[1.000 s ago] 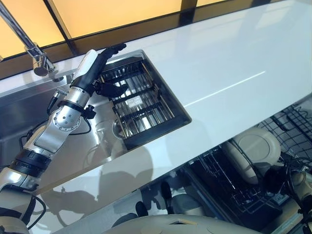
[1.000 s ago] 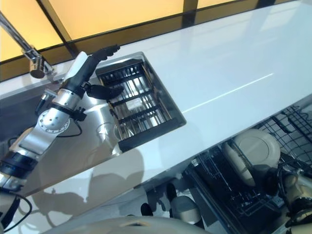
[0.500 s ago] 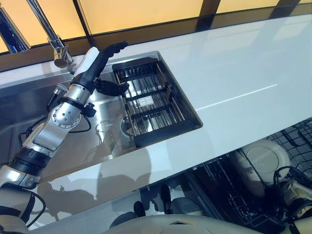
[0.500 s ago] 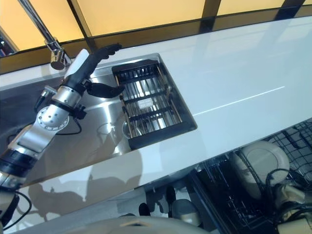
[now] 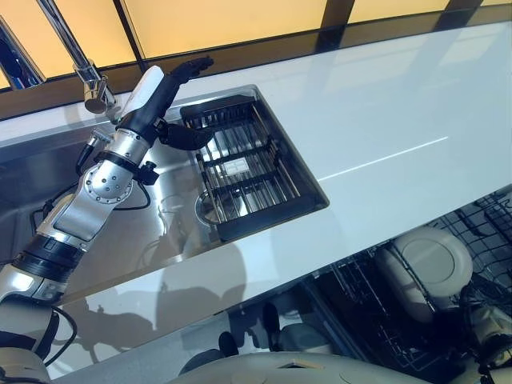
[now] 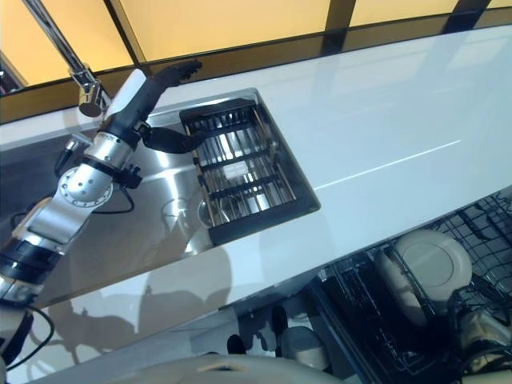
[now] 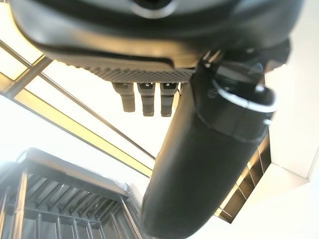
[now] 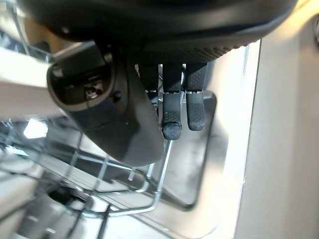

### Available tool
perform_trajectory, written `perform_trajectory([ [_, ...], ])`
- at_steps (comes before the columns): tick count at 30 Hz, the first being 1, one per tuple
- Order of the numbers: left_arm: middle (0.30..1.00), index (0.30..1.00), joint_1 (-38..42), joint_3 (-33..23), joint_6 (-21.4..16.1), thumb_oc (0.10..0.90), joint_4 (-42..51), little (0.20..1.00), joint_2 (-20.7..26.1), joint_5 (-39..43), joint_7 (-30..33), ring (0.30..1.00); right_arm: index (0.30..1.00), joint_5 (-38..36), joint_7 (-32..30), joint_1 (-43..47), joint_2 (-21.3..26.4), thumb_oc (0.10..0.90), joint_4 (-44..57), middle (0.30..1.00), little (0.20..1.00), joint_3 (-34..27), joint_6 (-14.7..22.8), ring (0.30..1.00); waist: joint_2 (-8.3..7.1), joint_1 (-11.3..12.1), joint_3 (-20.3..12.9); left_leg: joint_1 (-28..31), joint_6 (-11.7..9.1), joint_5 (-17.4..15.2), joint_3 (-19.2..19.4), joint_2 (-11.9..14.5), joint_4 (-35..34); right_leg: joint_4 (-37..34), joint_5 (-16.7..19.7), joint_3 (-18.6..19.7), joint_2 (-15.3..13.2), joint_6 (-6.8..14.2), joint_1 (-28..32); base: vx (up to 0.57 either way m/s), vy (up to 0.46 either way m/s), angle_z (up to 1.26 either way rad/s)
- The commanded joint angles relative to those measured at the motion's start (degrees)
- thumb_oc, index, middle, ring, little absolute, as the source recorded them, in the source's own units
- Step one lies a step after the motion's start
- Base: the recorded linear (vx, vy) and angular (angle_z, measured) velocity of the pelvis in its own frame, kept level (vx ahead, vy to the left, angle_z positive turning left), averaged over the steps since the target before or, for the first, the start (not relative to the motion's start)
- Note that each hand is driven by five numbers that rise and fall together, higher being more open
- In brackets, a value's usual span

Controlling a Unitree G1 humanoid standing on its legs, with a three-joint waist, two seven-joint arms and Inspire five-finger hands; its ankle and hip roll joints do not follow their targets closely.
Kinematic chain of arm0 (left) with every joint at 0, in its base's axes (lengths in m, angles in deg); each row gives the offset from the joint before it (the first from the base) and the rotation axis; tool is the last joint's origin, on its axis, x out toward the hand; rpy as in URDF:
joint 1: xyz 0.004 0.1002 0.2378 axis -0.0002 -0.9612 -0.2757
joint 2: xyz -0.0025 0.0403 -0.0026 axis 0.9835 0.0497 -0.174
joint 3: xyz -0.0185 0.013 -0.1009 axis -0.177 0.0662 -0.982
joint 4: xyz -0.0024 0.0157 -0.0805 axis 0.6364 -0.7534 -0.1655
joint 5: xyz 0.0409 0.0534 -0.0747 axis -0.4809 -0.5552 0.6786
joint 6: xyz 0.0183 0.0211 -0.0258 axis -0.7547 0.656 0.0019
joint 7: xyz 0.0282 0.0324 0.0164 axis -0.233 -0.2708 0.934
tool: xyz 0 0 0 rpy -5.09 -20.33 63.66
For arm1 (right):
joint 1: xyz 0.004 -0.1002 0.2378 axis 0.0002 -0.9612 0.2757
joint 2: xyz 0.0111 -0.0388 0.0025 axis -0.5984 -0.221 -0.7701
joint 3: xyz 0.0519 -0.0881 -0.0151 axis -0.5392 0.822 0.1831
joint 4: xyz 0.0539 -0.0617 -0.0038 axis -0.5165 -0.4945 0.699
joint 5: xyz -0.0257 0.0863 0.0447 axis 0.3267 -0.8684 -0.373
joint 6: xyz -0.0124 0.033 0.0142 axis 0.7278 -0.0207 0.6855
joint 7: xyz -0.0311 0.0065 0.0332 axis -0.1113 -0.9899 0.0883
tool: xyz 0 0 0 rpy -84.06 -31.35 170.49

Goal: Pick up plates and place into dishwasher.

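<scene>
At the far left edge of the counter (image 5: 384, 104) stands the faucet (image 5: 94, 88), above the steel sink (image 5: 120, 224). The left hand (image 5: 160, 100) hovers over the sink at the far left corner of the black rack (image 5: 248, 172), which fills the right part of the sink. Its fingers are stretched out nearly straight toward the window, the thumb spread to the side over the rack, and it has hold of nothing; I judge it is raised like this to approach the rack from above, or to come away from it. The rack looks empty of plates, as far as I can tell, and its long side runs from the far edge of the sink to the near one. Further right the white counter is bare. Below its near right edge the dishwasher (image 5: 376, 320) is open, and a plate (image 5: 428, 260) stands on its edge in the wire basket (image 6: 480, 240), so the slots keep it upright. Its round face points up and to the right, and it leans a little. The right hand (image 8: 174, 99) is low by this basket; its fingers are closed on its wire edge, probably because the plate is already set down.
</scene>
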Motion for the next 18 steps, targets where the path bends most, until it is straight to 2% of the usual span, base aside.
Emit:
perform_trajectory([
  [1, 0.900, 0.900, 7.39, -2.99, -5.79, 0.800, 0.59, 0.900, 0.34, -0.19, 1.67, 0.900, 0.300, -11.50, -1.94, -5.50, -0.54, 0.100, -1.70, 0.300, 0.200, -3.55, 2.92, 0.300, 0.70, -3.67, -3.82, -1.25, -1.42, -2.51, 2.00, 2.26, 1.55, 1.89, -3.46, 1.21, -0.88, 7.52, 0.00, 0.00, 0.004, -0.10],
  [3, 0.900, 0.900, 7.17, -3.17, -6.15, 0.800, -0.05, 0.900, -0.09, -0.87, 1.77, 0.900, 0.300, -11.57, -2.63, -6.21, -1.44, 0.100, -2.18, 0.300, 0.200, -4.18, 5.10, 0.300, 0.76, -4.00, -4.05, -1.12, -1.44, -2.61, 2.33, 2.25, 1.48, 1.98, -3.37, 1.43, -0.82, 7.61, -0.16, -0.01, 0.006, -0.08],
  [8, 0.900, 0.900, 6.93, -3.07, -6.65, 0.800, -1.05, 0.900, -0.53, -1.10, 2.55, 0.900, 0.300, -14.27, 1.10, -6.96, -3.10, 0.100, -1.55, 0.300, 0.200, -4.18, 6.22, 0.300, 0.90, -4.35, -4.22, -0.80, -1.43, -2.76, 2.56, 2.16, 1.44, 1.71, -3.10, 1.47, -0.93, 7.76, -0.07, 0.00, 0.004, -0.01],
  [11, 0.900, 0.900, 7.04, -2.89, -6.93, 0.800, -1.41, 0.900, -1.58, -1.90, 2.23, 0.900, 0.300, -13.91, 2.38, -6.20, -5.08, 0.100, -3.09, 0.300, 0.200, -1.88, 7.33, 0.300, 0.93, -3.95, -4.23, -0.48, -1.20, -3.11, 2.34, 2.17, 1.66, 1.61, -3.30, 1.21, -1.09, 7.77, 0.44, 0.00, 0.000, 0.00],
  [16, 0.900, 0.900, 7.52, -2.19, -6.00, 0.800, -0.50, 0.900, -2.69, -2.28, 2.19, 0.900, 0.300, -14.96, -1.15, -4.12, -8.10, 0.100, -5.17, 0.300, 0.200, 1.63, 9.75, 0.300, 1.20, -2.89, -4.56, -0.50, -1.05, -3.09, 2.03, 2.13, 1.82, 1.37, -3.13, 1.01, -1.29, 7.60, 0.65, 0.00, 0.000, 0.00],
  [18, 0.900, 0.900, 8.28, -1.31, -5.95, 0.800, -0.44, 0.900, -3.11, -2.19, 2.04, 0.900, 0.300, -16.97, -5.49, -1.66, -9.53, 0.100, -5.79, 0.300, 0.200, 3.04, 10.38, 0.300, 1.68, -2.08, -4.83, -0.60, -0.98, -3.13, 1.61, 2.10, 2.01, 1.34, -3.08, 0.82, -1.48, 7.55, 0.74, 0.00, 0.000, 0.00],
])
